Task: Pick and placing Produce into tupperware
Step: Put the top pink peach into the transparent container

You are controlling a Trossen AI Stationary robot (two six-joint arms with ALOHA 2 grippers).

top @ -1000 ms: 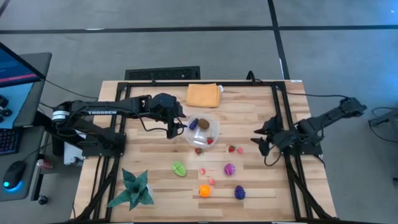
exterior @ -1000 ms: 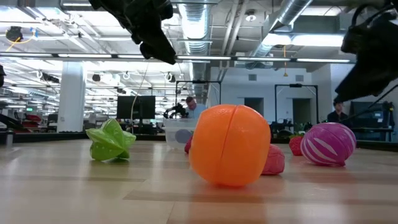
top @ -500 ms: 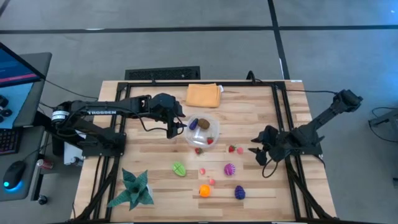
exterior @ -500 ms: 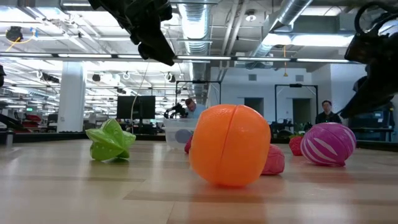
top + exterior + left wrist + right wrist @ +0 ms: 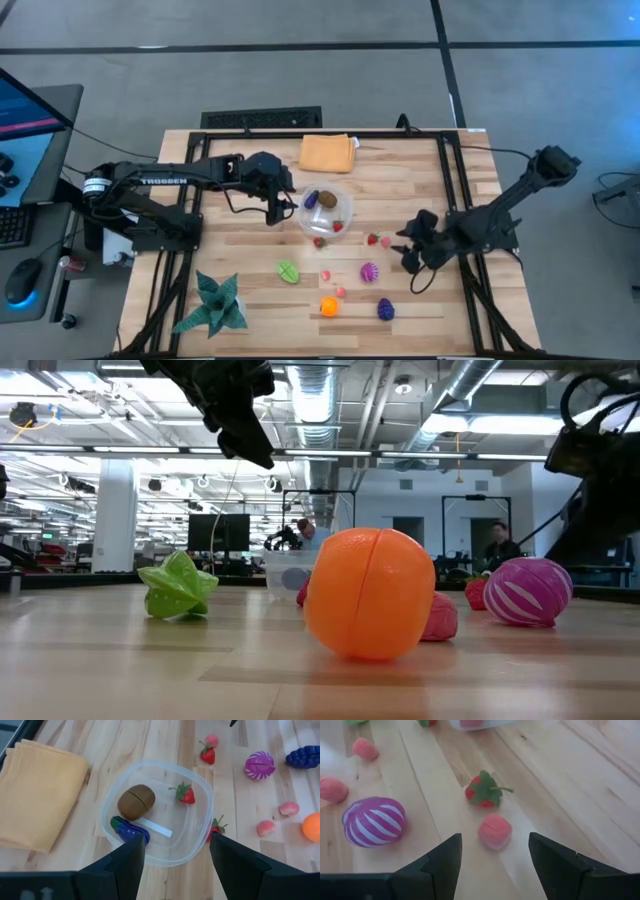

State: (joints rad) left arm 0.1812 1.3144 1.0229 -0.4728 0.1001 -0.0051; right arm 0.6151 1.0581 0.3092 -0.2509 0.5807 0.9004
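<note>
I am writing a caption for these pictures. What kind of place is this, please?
Probably a robotics lab in a large open office. The low view shows exposed ceiling ducts and rows of monitors behind the wooden table; a person stands far back.

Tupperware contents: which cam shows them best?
Left wrist view: the tupperware sits mid-frame, holding a brown piece, purple piece and strawberry. High view shows it small; low view, mostly hidden; right wrist, just an edge.

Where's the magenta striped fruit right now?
High view: the magenta striped fruit lies loose on the table's right half, between the pink piece and the right gripper.
</note>
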